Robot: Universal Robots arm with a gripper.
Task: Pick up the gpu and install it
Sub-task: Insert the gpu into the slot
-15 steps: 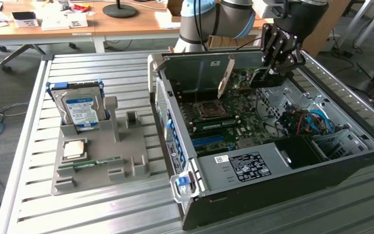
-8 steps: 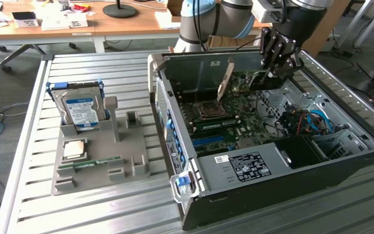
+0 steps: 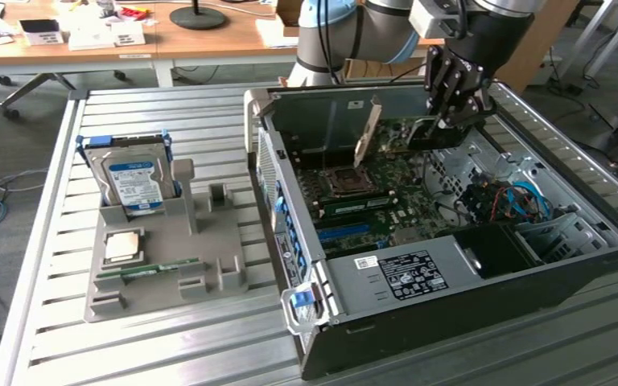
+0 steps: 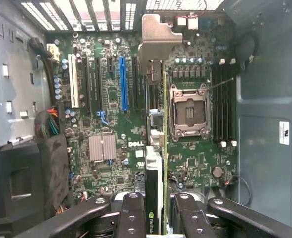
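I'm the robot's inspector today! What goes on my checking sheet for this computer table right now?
Surface: slatted metal table carrying an open computer case.
Job's things: gpu held edge-down over the motherboard inside the case; whether it is in a slot cannot be told.
Clutter: grey holder with a hard drive, a processor chip and a memory stick.
End effector: shut on the gpu.
Cables: blue cables and coloured wires inside the case.
Surroundings: wooden desks behind the table.
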